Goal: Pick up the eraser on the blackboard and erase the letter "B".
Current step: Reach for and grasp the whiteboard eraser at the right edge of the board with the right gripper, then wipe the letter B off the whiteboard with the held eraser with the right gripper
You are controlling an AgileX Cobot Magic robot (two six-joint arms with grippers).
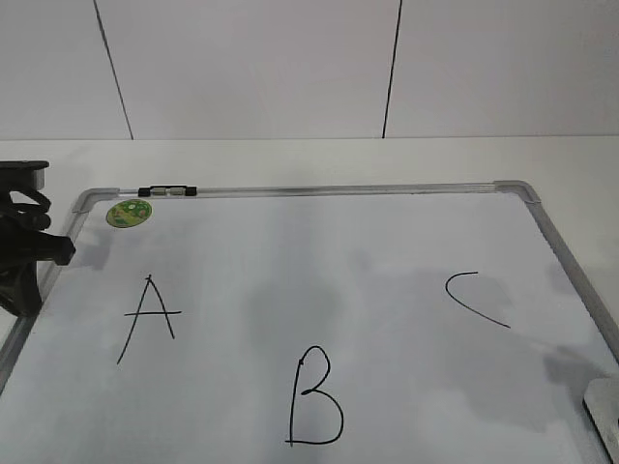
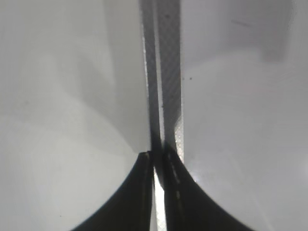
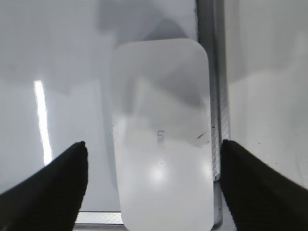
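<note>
Whiteboard (image 1: 406,387), white and glossy, silver-grey metal frame with rounded grey corner pieces, lying flat on a pale tabletop (image 1: 309,159); it fills most of the exterior view. Nearest the camera, the letter B (image 1: 314,396): black marker, thin strokes, intact, at the lower middle of the board. Eraser (image 1: 604,416): only a pale corner shows at the lower right edge of the exterior view, against the board's right frame rail; the right wrist view shows it whole, a white glossy oblong block with rounded corners and a small grey logo, lying on the board just beside the frame. Right gripper (image 3: 154,159): jaws wide apart, one dark fingertip on each side of the eraser, neither seen touching it, nothing held. Further back, the letter A (image 1: 147,319) to the left and the letter C (image 1: 472,298) to the right, both black, well apart from the B. Left gripper (image 2: 159,166): black, at the board's left edge in the exterior view; jaws together or very nearly so, tips directly over the frame rail, contact with the rail unclear. At the far left corner, a round green sticker (image 1: 129,213); a small black clip (image 1: 167,191) on the far frame rail. Beyond the table, a plain white wall (image 1: 251,68) with two dark vertical seams.
</note>
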